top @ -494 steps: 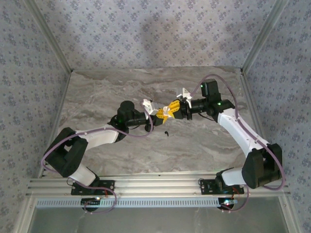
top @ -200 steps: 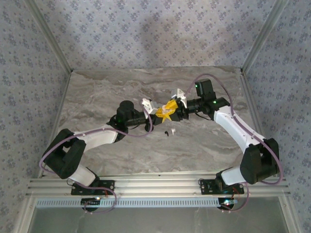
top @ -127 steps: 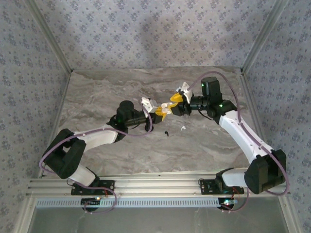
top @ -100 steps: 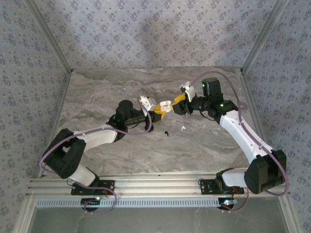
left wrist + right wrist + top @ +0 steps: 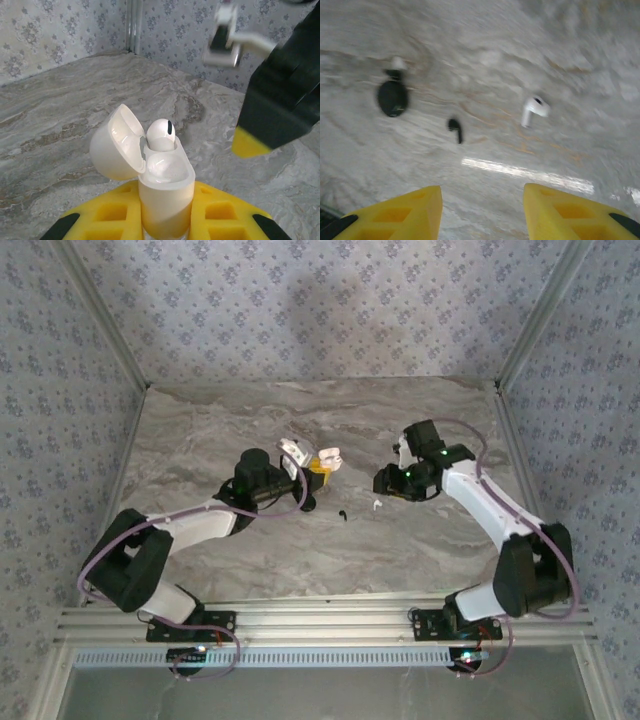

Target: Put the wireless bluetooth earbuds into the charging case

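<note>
left hand (image 5: 165, 217) clamped on lid-open charging case (image 5: 165, 187), seated white earbud (image 5: 161, 134) inside. right hand (image 5: 482, 207) fingers apart over mid-worktop (image 5: 200, 440): loose white earbud (image 5: 534, 109), black earbud (image 5: 455, 129), dark oval item (image 5: 392, 97) alongside.

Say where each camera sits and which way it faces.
Top external: above, behind the arms, looking down on the table; both arms show.
Left wrist: on the left gripper, facing the open charging case its fingers clamp.
Right wrist: on the right gripper, facing down at the table; fingers apart.
Shared: top and right wrist both show the loose white earbud and black earbud.
</note>
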Controlling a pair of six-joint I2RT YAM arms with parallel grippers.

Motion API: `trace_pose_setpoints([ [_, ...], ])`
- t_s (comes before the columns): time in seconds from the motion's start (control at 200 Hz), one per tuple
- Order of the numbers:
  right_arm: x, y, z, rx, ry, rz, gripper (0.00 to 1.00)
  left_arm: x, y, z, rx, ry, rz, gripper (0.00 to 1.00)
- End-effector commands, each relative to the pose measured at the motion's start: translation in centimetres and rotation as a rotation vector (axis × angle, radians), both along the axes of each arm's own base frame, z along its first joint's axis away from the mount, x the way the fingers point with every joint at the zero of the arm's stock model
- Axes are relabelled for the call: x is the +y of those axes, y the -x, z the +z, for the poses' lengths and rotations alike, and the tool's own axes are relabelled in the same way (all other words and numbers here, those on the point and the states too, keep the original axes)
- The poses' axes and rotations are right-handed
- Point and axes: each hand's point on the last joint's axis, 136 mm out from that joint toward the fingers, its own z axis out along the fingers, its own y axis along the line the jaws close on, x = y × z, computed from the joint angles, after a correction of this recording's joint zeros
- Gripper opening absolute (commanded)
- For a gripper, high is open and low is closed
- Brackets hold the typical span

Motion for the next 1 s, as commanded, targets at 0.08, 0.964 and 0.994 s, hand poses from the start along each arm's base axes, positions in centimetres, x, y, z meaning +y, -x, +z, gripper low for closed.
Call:
trace_pose_setpoints([
  [0.08, -1.1, 0.4, -4.5, 0.223, 0.102, -0.102, 0.48, 0.8, 0.2, 0.5, -0.023, -0.014, 0.02, 0.09],
  [0.964, 0.0, -3.4, -9.9, 0.322, 0.22, -0.064, 0.43, 1.6, -0.6, -0.1, -0.01, -0.035, 0.045, 0.1],
  [0.994, 0.0, -3.4, -10.0, 0.324, 0.22, -0.061, 0.42, 1.6, -0.6, -0.1, -0.012, -0.035, 0.045, 0.1],
])
